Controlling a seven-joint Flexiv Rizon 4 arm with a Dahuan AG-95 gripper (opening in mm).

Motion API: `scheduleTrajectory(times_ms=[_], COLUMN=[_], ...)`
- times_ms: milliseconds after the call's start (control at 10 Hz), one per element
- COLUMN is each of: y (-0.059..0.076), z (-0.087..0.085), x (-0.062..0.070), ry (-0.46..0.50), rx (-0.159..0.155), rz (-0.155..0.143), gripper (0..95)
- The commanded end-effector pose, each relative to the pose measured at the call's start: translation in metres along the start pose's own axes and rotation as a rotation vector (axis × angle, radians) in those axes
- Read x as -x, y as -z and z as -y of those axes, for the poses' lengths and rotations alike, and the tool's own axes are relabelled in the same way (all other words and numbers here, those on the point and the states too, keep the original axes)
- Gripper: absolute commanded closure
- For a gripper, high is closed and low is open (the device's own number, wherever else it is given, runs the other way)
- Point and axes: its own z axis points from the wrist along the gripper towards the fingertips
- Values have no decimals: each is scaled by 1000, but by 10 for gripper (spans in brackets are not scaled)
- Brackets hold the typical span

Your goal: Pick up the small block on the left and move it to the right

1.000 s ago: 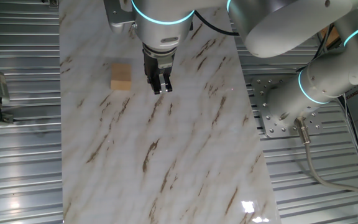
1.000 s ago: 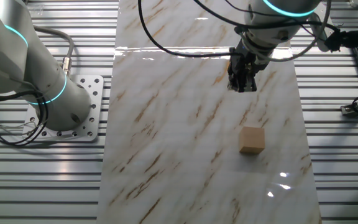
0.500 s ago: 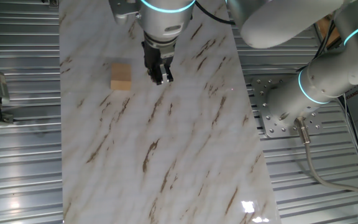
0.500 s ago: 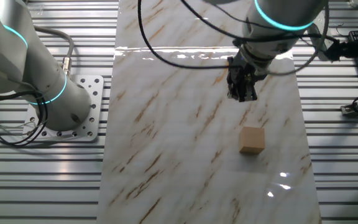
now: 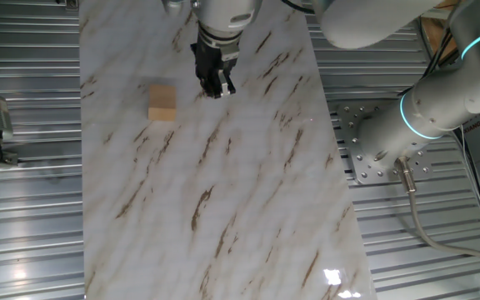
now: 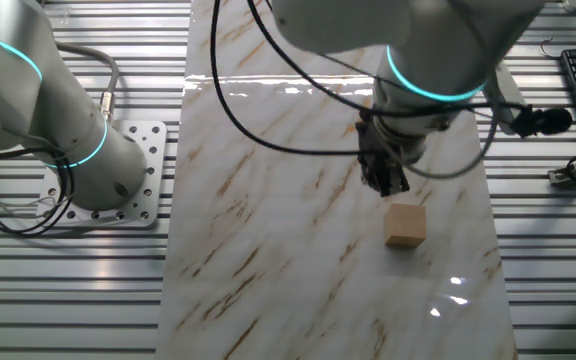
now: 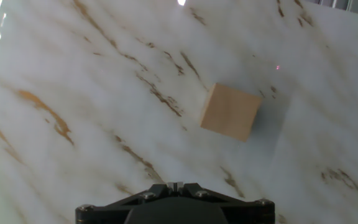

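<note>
I am seeing the tool point(image 5: 215, 85) hanging above the bench point(image 5: 223, 208) with its black fingers pointing down and nothing between them. The fingers are lying close together in both fixed views, but there I cannot tell whether they are fully pressed together or slightly spread. In the hand view the dark base of the tool point(image 7: 174, 205) is showing at the bottom edge, and the fingertips are in sight there, closed together in the middle.

The block point(image 5: 162, 102) is sitting flat on the bench, apart from the tool and untouched. In one fixed view it is lying near the tool, off to the left of the fingers and a little lower in the picture. In the other fixed view the tool point(image 6: 386, 178) is hovering just above and slightly left of the block point(image 6: 405, 224), with a clear gap between them. In the hand view the block point(image 7: 230, 112) is appearing ahead of the tool and to the right of centre, turned at a slight angle.

The bench top is white marble with brown veins.
</note>
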Motion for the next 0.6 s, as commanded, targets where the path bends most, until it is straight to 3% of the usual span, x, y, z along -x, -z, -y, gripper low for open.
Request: scheduleTrajectory(times_ms=[100,300,600], y=[-4,-12,-10], z=[7,11,12], x=[0,-2,-7], ry=[10,11,7], rx=[6,4,17], rz=[21,58,59], gripper=[950,950,950])
